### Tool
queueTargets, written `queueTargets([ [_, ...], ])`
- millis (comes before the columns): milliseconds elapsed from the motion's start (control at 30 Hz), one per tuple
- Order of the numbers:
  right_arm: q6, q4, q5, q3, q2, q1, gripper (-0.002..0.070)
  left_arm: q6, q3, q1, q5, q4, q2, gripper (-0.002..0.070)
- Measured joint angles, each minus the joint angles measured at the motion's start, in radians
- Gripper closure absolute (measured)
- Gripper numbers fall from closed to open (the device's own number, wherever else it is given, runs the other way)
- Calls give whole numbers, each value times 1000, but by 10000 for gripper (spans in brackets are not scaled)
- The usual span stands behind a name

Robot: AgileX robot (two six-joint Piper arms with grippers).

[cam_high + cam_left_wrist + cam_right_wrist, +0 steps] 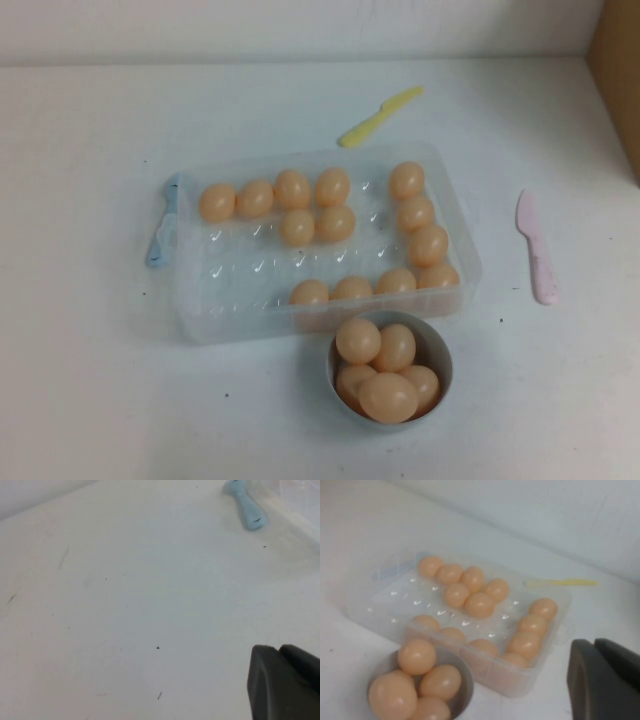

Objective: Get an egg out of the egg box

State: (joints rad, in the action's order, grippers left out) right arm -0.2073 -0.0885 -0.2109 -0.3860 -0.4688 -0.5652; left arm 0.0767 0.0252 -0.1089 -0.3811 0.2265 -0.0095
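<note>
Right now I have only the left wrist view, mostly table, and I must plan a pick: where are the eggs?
Observer: The eggs lie in the egg box, mostly along its far, right and near sides in the high view.
Operator: Any already out?
Observer: Yes, a bowl just in front of the box holds several.
Operator: Where are the arms?
Observer: Neither shows in the high view. The right gripper faces box and bowl. The left gripper hangs over the table, short of the blue clip.

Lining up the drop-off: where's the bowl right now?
In the high view the grey-blue bowl sits centre-right, touching the egg box's near wall, holding five eggs.
</note>
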Motion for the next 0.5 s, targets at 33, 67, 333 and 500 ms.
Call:
queueTargets([
  [33, 0, 1, 60, 35, 18, 5, 694, 0, 0, 0, 0, 0, 0, 678],
  [67, 0, 1, 109, 79, 42, 18, 694, 0, 0, 0, 0, 0, 0, 678],
  [333, 0, -24, 171, 289, 253, 251, 694, 0, 0, 0, 0, 0, 0, 678],
  [500, 0, -24, 168, 367, 379, 448, 694, 0, 0, 0, 0, 0, 0, 678],
])
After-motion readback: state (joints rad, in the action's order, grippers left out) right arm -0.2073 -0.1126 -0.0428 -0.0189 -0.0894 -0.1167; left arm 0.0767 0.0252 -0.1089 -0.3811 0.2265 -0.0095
